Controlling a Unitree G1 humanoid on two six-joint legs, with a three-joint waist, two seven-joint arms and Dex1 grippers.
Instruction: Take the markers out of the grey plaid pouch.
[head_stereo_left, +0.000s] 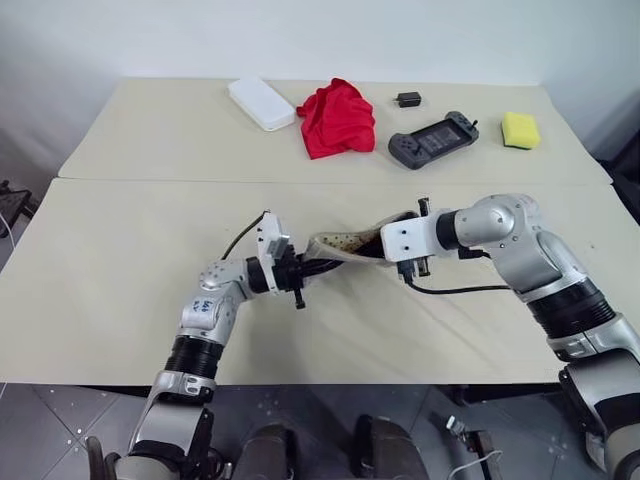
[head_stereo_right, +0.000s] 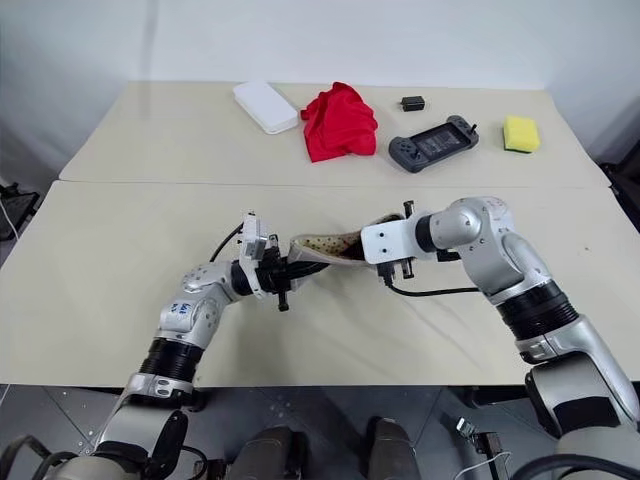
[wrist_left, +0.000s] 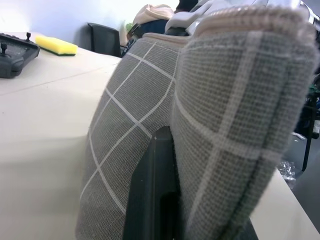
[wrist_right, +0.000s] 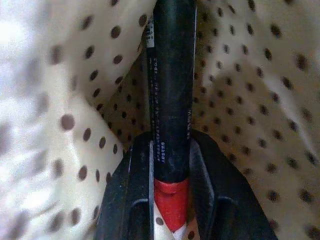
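Left gripper (head_stereo_left: 312, 266): clamped tight on one end of the grey plaid pouch (head_stereo_left: 345, 247), holding it up off the near table (head_stereo_left: 100, 300); in the left wrist view a black finger (wrist_left: 152, 200) presses into the checked fabric.
Grey plaid pouch: hangs between the two arms, above the middle of the near table, its mouth turned toward the right arm, cream dotted lining (wrist_right: 250, 90) showing inside.
Right gripper (wrist_right: 170, 165): pushed into the pouch mouth, its two fingers closed around a marker (wrist_right: 170, 90).
Marker: black barrel with a red end, standing between the right fingers inside the lining; I see just this one, and other markers I cannot make out.
Far table (head_stereo_left: 150, 130): a white oblong box (head_stereo_left: 261, 103), a red cloth (head_stereo_left: 337, 118) just beside it, a small black block (head_stereo_left: 408, 99), a black game controller (head_stereo_left: 433, 140) and a yellow sponge (head_stereo_left: 520, 130) toward the right edge, all well apart from the pouch.
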